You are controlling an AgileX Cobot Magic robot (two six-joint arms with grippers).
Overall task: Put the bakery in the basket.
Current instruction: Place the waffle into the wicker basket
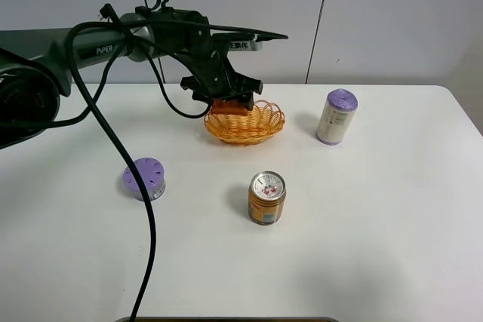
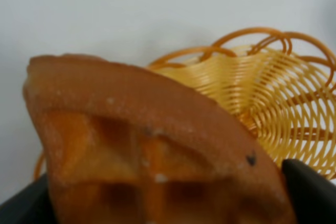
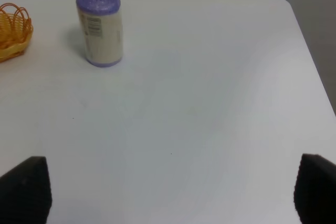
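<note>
- Left pincer (image 1: 230, 99) clamped on the waffle wedge (image 1: 229, 108), held off the bench (image 1: 362, 224).
- Wicker basket (image 1: 281, 120) lies just below, its bowl slightly right of the wedge.
- Right pincer (image 3: 168, 192) gapes, well away from both.

Robot lab or test cell, by the look of it. Plain white bench (image 1: 377, 246), grey panelled wall (image 1: 392, 13). Black arm (image 1: 45, 47) marked "PiPER", loose cable (image 1: 143, 216) trailing across the bench. Drink can (image 1: 267, 198) and purple-lidded canister (image 1: 336, 117) stand well apart.
</note>
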